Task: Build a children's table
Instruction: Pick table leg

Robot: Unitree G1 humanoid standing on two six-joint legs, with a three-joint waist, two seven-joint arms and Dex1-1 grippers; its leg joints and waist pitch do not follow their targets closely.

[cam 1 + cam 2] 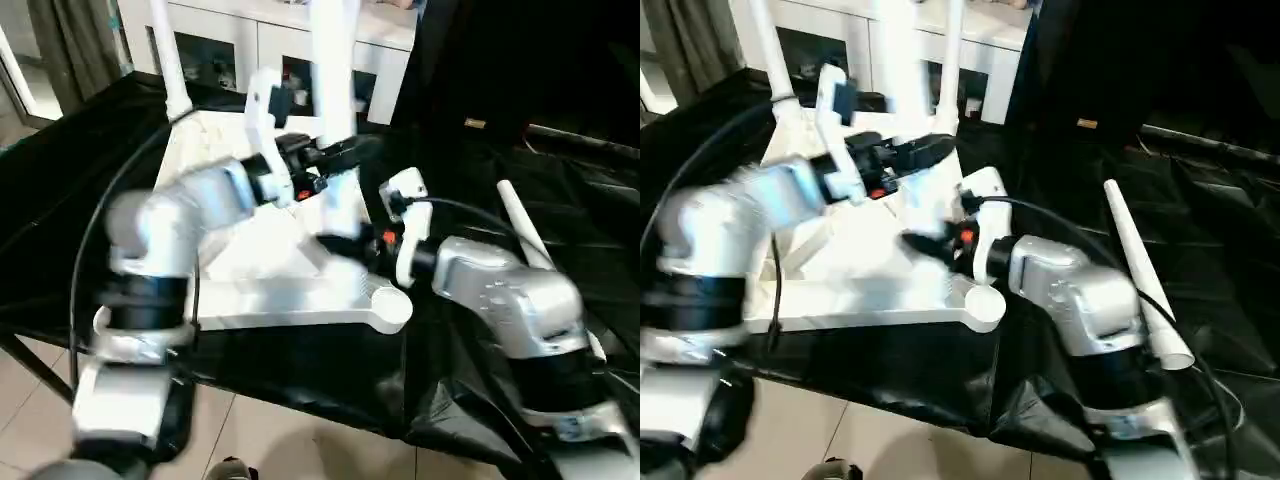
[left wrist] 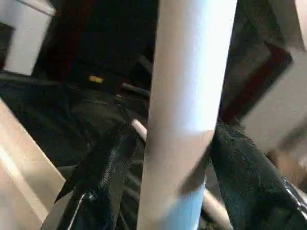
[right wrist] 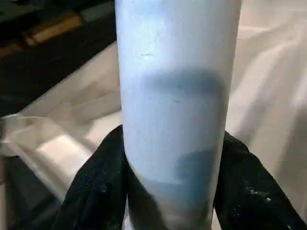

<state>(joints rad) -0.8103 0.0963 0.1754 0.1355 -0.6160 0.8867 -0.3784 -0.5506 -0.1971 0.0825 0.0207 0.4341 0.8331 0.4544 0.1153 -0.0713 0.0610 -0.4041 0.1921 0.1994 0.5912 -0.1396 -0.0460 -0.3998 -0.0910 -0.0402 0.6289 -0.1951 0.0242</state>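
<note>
The white table top (image 1: 260, 290) lies underside up on a black-covered surface, with a round corner socket (image 1: 390, 305) near its front edge. Two white legs stand upright in it: one at the far left corner (image 1: 168, 50) and one at the far right corner. A third is upright nearer the front. My left gripper (image 1: 340, 150) is open around that third leg (image 2: 187, 72) partway up, with a thin gap beside one finger (image 2: 108, 165). Lower on the same leg (image 3: 175, 72), my right gripper (image 1: 345, 245) is shut, both fingers snug against it. A fourth leg (image 1: 1135, 270) lies loose on the cloth to the right.
A white cabinet (image 1: 270, 40) with glass-fronted shelves stands close behind the work. Black cloth (image 1: 60, 200) covers the surface and hangs over its front edge. Tiled floor (image 1: 280, 440) shows below it. A dark object fills the back right.
</note>
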